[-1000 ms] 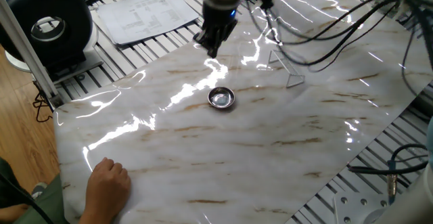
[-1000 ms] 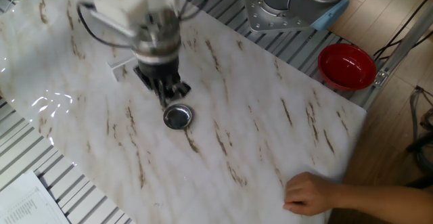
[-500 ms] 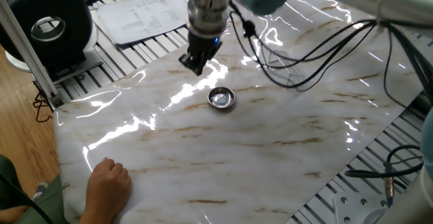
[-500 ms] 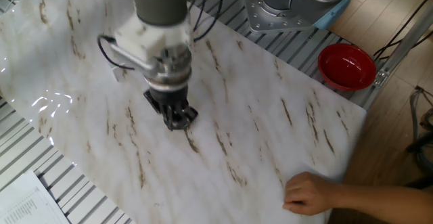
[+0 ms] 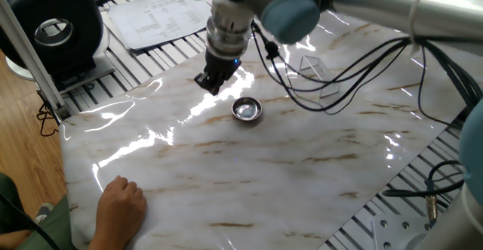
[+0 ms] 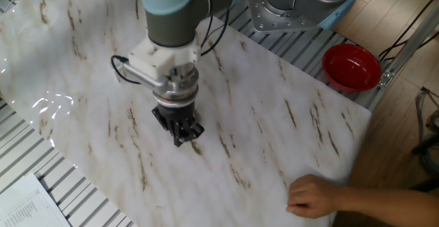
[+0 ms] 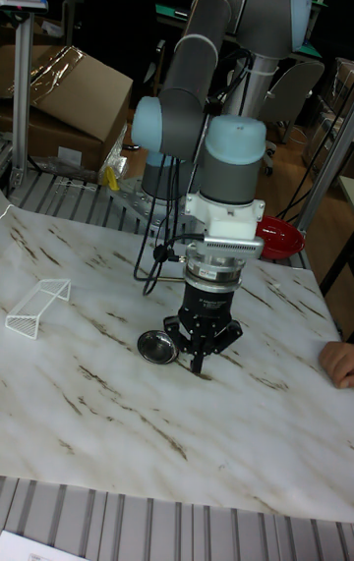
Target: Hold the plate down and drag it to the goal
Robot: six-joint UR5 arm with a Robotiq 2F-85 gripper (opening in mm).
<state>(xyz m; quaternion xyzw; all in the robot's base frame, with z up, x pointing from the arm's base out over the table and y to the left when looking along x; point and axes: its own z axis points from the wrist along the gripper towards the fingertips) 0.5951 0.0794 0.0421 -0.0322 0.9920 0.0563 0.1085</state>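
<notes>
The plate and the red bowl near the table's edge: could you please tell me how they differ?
The plate is small, shiny silver metal; the red bowl is larger and glossy red. The plate sits on the marble sheet beside the hand; the bowl sits off the sheet, far from the hand. Both are round, upright and look empty.

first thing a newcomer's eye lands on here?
The grey-and-blue arm, its dark hand hanging low over the glossy marbled table, right beside the plate, not on it. Next, the goal, a wire frame standing well away from the plate. Then a person's hand resting on the table's edge, and a red bowl just off the table.
</notes>
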